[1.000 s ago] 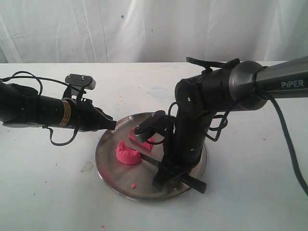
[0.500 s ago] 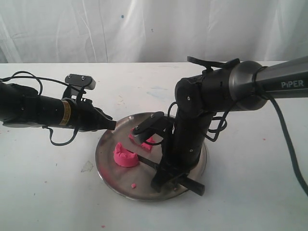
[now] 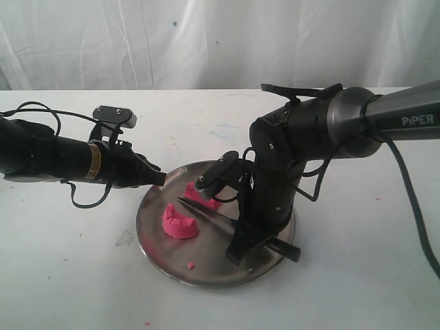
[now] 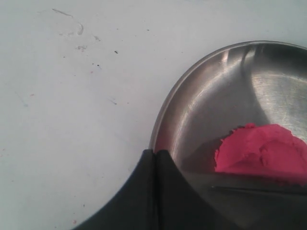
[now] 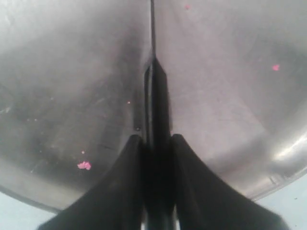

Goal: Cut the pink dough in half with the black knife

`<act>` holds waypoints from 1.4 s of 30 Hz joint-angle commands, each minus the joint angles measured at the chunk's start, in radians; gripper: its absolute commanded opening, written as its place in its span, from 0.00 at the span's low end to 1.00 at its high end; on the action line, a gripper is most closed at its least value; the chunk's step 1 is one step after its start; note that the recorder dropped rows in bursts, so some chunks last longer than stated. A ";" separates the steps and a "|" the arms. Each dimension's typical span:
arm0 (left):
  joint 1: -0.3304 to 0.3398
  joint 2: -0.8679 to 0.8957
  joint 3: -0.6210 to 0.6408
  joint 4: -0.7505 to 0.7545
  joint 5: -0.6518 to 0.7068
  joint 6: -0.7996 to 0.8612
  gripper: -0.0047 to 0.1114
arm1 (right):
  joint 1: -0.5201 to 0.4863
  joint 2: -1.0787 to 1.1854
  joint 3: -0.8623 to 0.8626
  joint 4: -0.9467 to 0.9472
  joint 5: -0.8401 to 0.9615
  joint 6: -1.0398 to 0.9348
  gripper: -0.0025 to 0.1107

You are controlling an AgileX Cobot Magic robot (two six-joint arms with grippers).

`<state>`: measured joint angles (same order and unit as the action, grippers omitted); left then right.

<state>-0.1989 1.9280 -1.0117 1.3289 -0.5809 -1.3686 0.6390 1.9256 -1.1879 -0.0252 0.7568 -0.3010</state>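
The pink dough lies in two half-lumps on the steel plate (image 3: 271, 265): one near the left arm (image 3: 180, 223), and one farther back, also seen in the left wrist view (image 4: 261, 153). My right gripper (image 3: 239, 249) (image 5: 156, 139) is shut on the handle of the black knife (image 3: 210, 214). Its blade (image 5: 152, 72) slants over the plate between the two halves, with the tip toward the left arm. My left gripper (image 3: 161, 179) (image 4: 155, 152) is shut with nothing in it, its tips at the plate's rim (image 4: 163, 120).
A tiny pink crumb (image 3: 191, 265) (image 5: 84, 165) lies on the plate near its front edge. More pink specks dot the white table (image 3: 146, 324). A white curtain hangs behind. Cables trail from both arms.
My right gripper has moved sideways, shifting the knife blade between the two halves. The near half has shifted slightly to the left. The left arm has stayed put.
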 commanded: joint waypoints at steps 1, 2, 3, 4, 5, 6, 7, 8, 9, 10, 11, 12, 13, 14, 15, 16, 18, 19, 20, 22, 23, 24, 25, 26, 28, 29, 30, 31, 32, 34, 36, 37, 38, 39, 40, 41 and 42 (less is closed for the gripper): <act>-0.006 -0.012 -0.001 0.011 0.008 -0.004 0.04 | -0.002 -0.011 0.002 -0.026 -0.025 0.022 0.02; -0.006 -0.012 -0.001 0.011 0.008 -0.004 0.04 | -0.002 -0.011 0.002 -0.026 -0.025 0.022 0.02; -0.006 -0.012 -0.001 0.011 0.008 -0.004 0.04 | -0.002 -0.011 0.002 -0.026 -0.027 0.022 0.02; -0.006 -0.012 -0.001 0.011 0.008 -0.004 0.04 | -0.002 -0.011 0.002 -0.031 -0.029 0.026 0.02; -0.006 -0.012 -0.001 0.011 0.008 -0.004 0.04 | -0.002 -0.011 0.002 -0.045 -0.031 0.038 0.02; -0.006 -0.012 -0.001 0.011 0.008 -0.004 0.04 | -0.002 -0.011 0.002 -0.059 -0.033 0.056 0.02; -0.006 -0.012 -0.001 0.011 0.008 -0.004 0.04 | -0.002 -0.011 0.002 -0.077 -0.033 0.075 0.02; -0.006 -0.012 -0.001 0.011 0.008 -0.004 0.04 | -0.002 -0.011 0.002 -0.094 -0.033 0.089 0.02; -0.006 -0.012 -0.001 0.011 0.008 -0.004 0.04 | -0.002 -0.011 0.002 -0.112 -0.033 0.098 0.02; -0.006 -0.012 -0.001 0.011 0.008 -0.007 0.04 | -0.002 -0.011 0.002 -0.114 -0.033 0.100 0.02; -0.006 -0.012 -0.001 0.011 0.008 -0.007 0.04 | -0.002 -0.011 0.002 -0.114 -0.033 0.100 0.02; -0.006 -0.012 -0.001 0.011 0.008 -0.007 0.04 | -0.002 -0.011 0.002 -0.114 -0.033 0.100 0.02; -0.006 -0.012 -0.001 0.011 0.008 -0.007 0.04 | -0.002 -0.011 0.002 -0.114 -0.033 0.100 0.02; -0.006 -0.012 -0.001 0.011 0.008 -0.007 0.04 | -0.002 -0.011 0.002 -0.114 -0.033 0.104 0.02; -0.006 -0.012 -0.001 0.011 0.008 -0.007 0.04 | -0.002 -0.011 0.002 -0.114 -0.033 0.105 0.02; -0.006 -0.012 -0.001 0.011 0.008 -0.007 0.04 | -0.002 -0.011 0.002 -0.114 -0.033 0.107 0.02; -0.006 -0.012 -0.001 0.011 0.008 -0.007 0.04 | -0.002 -0.011 0.002 -0.114 -0.037 0.107 0.02; -0.006 -0.012 -0.001 0.011 0.008 -0.007 0.04 | -0.002 -0.011 0.002 -0.118 -0.039 0.117 0.02; -0.006 -0.012 -0.001 0.011 0.008 -0.007 0.04 | -0.002 -0.011 0.002 -0.130 -0.042 0.128 0.02; -0.006 -0.012 -0.001 0.011 0.008 -0.007 0.04 | -0.002 -0.011 0.002 -0.136 -0.044 0.129 0.02; -0.006 -0.012 -0.001 0.011 0.008 -0.007 0.04 | -0.002 -0.011 0.002 -0.136 -0.044 0.129 0.02; -0.006 -0.012 -0.001 0.011 0.008 -0.007 0.04 | -0.002 -0.011 0.002 -0.136 -0.044 0.129 0.02; -0.006 -0.012 -0.001 0.011 0.008 -0.007 0.04 | -0.002 -0.011 0.002 -0.136 -0.044 0.129 0.02; -0.006 -0.012 -0.001 0.011 0.008 -0.007 0.04 | -0.002 -0.011 0.002 -0.136 -0.047 0.129 0.02; -0.006 -0.012 -0.001 0.011 0.008 -0.007 0.04 | -0.002 -0.011 0.002 -0.123 -0.047 0.129 0.02; -0.006 -0.012 -0.001 0.011 0.008 -0.007 0.04 | -0.002 -0.011 0.002 -0.112 -0.049 0.129 0.02; -0.006 -0.012 -0.001 0.011 0.008 -0.007 0.04 | -0.002 -0.011 0.002 -0.098 -0.049 0.129 0.02; -0.006 -0.012 -0.001 0.011 0.008 -0.007 0.04 | -0.002 -0.011 0.002 -0.090 -0.049 0.124 0.02; -0.006 -0.012 -0.001 0.011 0.008 -0.007 0.04 | -0.002 -0.011 0.002 -0.083 -0.047 0.122 0.02; -0.006 -0.012 -0.001 0.004 0.008 -0.009 0.04 | -0.002 -0.011 0.002 -0.074 -0.041 0.112 0.02; -0.006 -0.014 -0.001 -0.011 0.008 -0.010 0.04 | -0.002 -0.011 0.002 -0.057 -0.037 0.090 0.02; -0.006 -0.019 -0.001 -0.012 0.008 -0.010 0.04 | -0.002 -0.011 0.002 -0.051 -0.034 0.080 0.02; -0.006 -0.028 -0.001 -0.012 0.008 -0.010 0.04 | -0.002 -0.011 0.002 -0.043 -0.034 0.072 0.02; -0.006 -0.037 -0.001 -0.012 0.008 -0.010 0.04 | -0.002 -0.011 0.002 -0.031 -0.034 0.067 0.02; -0.006 -0.052 -0.001 -0.012 0.008 -0.010 0.04 | -0.002 -0.011 0.002 -0.017 -0.034 0.058 0.02; -0.006 -0.069 -0.001 -0.012 0.008 -0.010 0.04 | -0.002 -0.011 0.002 0.000 -0.034 0.042 0.02; -0.006 -0.087 -0.001 -0.012 0.008 -0.010 0.04 | -0.002 -0.011 0.002 0.018 -0.034 0.027 0.02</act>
<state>-0.1989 1.8894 -1.0117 1.3213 -0.5773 -1.3736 0.6390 1.9256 -1.1879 -0.0489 0.7192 -0.2309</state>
